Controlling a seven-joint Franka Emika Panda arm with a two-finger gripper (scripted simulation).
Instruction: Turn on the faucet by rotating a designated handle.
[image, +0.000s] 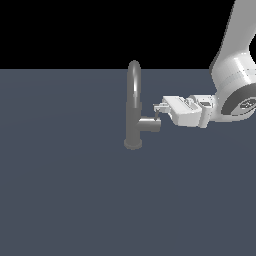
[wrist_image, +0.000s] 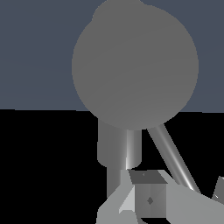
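The grey faucet (image: 133, 95) stands upright on its round base, arched spout on top. Its handle (image: 150, 124) is a short stub pointing toward the exterior view's right, with a thin lever rod (image: 158, 115) rising from its end. My gripper (image: 159, 107) reaches in level from the right, fingertips at the top of the rod. In the wrist view the handle (wrist_image: 134, 65) shows as a large grey disc, and the lever rod (wrist_image: 168, 153) slants down into my gripper (wrist_image: 181, 186). One finger (wrist_image: 148, 199) and the other finger (wrist_image: 218, 190) stand apart on either side of the rod.
A flat dark blue-grey floor (image: 70, 190) spreads around the faucet. My white arm (image: 235, 85) comes down from the upper right of the exterior view.
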